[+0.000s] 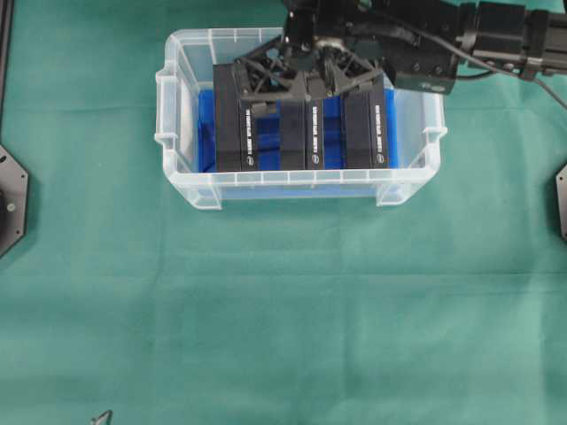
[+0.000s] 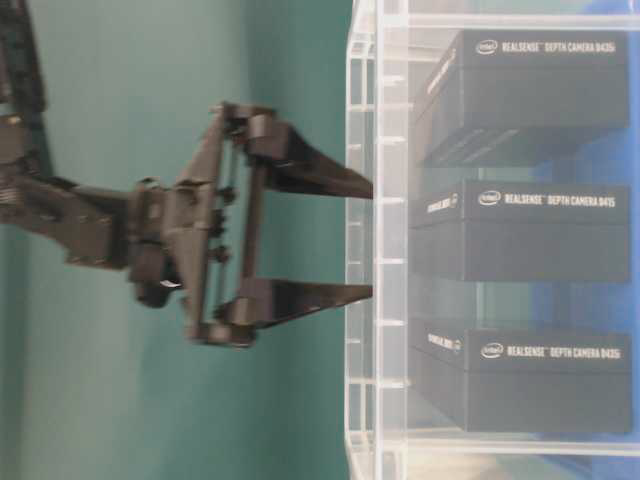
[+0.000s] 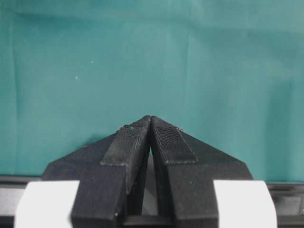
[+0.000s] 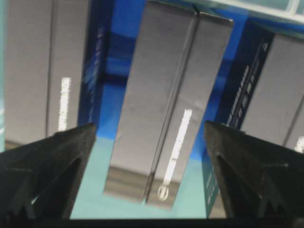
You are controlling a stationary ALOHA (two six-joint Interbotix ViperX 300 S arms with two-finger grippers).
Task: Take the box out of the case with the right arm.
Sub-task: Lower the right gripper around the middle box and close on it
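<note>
Three boxes (image 1: 316,133) labelled "RealSense Depth Camera", two D435i and the middle one D415; right claw (image 1: 307,81) wide open, seemingly empty.

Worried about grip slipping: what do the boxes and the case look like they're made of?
The boxes: probably matte black cardboard, with crisp edges, a lid seam and printed white lettering. The case: clear, glossy moulded plastic; its contents show through the walls and the rim is ribbed.
</note>
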